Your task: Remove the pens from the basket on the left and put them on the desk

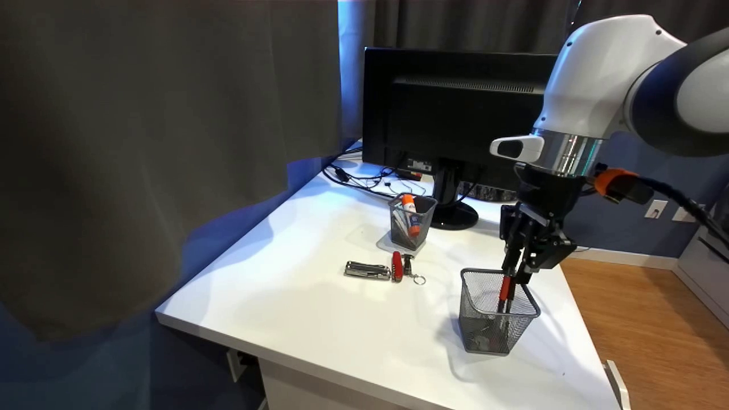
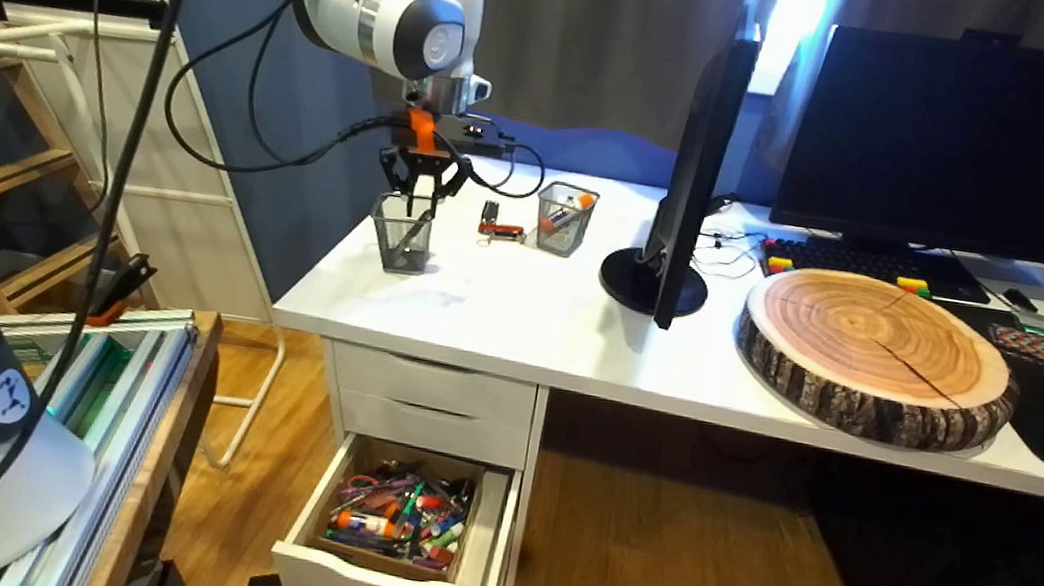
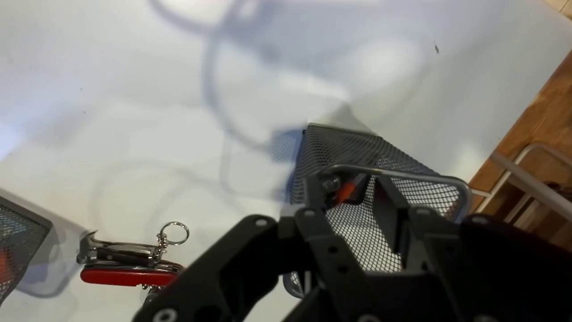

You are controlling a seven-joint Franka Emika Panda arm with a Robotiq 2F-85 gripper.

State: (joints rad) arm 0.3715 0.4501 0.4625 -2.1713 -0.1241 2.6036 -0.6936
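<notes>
My black two-fingered claw (image 2: 422, 209) stands parted; through its gap shows a slim red pen (image 3: 346, 191), inside the dark grey wire-mesh basket (image 1: 475, 324). I should pinch squarely, lift straight out, then lay it on the smooth white desk (image 1: 319, 319).

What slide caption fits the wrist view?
Open gripper at the mesh basket, red pen inside, red pocketknife lying on the desk.

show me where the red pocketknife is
In the wrist view, the red pocketknife lies on the desk at lower left, next to the small hammer and right of the mesh cup at the picture's edge.
</notes>
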